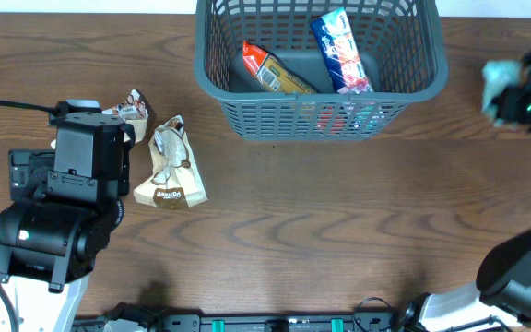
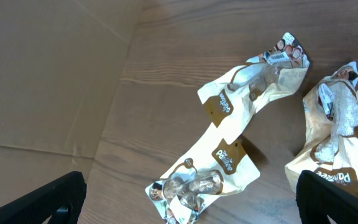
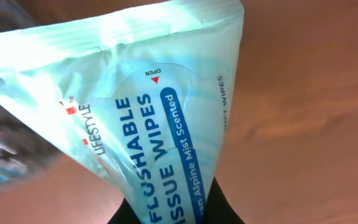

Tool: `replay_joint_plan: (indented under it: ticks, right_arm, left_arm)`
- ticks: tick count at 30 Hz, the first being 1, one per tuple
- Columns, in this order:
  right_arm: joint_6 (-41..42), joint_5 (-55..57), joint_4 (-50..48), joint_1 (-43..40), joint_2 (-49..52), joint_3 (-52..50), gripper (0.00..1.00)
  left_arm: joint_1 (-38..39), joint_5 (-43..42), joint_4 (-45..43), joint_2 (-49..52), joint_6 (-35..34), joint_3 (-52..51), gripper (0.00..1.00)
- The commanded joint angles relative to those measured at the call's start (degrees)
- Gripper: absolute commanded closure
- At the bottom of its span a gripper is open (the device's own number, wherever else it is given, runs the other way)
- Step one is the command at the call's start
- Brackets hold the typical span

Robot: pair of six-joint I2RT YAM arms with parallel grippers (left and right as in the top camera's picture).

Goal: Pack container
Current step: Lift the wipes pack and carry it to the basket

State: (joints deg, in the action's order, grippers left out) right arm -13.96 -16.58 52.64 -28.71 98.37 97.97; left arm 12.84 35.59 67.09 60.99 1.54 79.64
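one dark grey basket (image 1: 275,115) at twelve o'clock. two snack packets inside: one orange packet (image 1: 270,69), one blue packet (image 1: 341,51). three cream and brown snack things at nine o'clock: one single cream packet (image 1: 171,166), two overlapping cream packets. one pale green pack of wipes (image 3: 135,112) at three o'clock.

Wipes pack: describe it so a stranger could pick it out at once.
Find the grey basket at the far edge of the table, then look right of it to the right gripper. The pack hangs in it: pale mint plastic printed "flushable wipes", unlike the cream packets, orange packet and blue packet.
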Motion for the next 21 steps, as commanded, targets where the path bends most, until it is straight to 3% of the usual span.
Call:
replay_joint_plan:
  ticks: [1,7,13,21]
  right_arm:
    - [1.92,-8.31,1.49,-0.46,-4.26,9.90,0.99]
    - [6.91,-22.91,0.15,1.62,-6.45,21.38,0.98]
    - [10.95,-28.98,-4.59,11.04,-7.13,23.19,0.98]
    - [2.62,-15.13,-2.47,25.42,-4.68,23.08,0.98]
  left_arm:
    - [-0.35,0.90,0.13,0.00,-0.28,0.85,0.01]
    - [-0.35,0.87,0.11,0.00,-0.28,0.85,0.01]
    - [-0.35,0.87,0.11,0.00,-0.31,0.85,0.01]
    - [-0.35,0.87,0.11,0.00,-0.28,0.85,0.01]
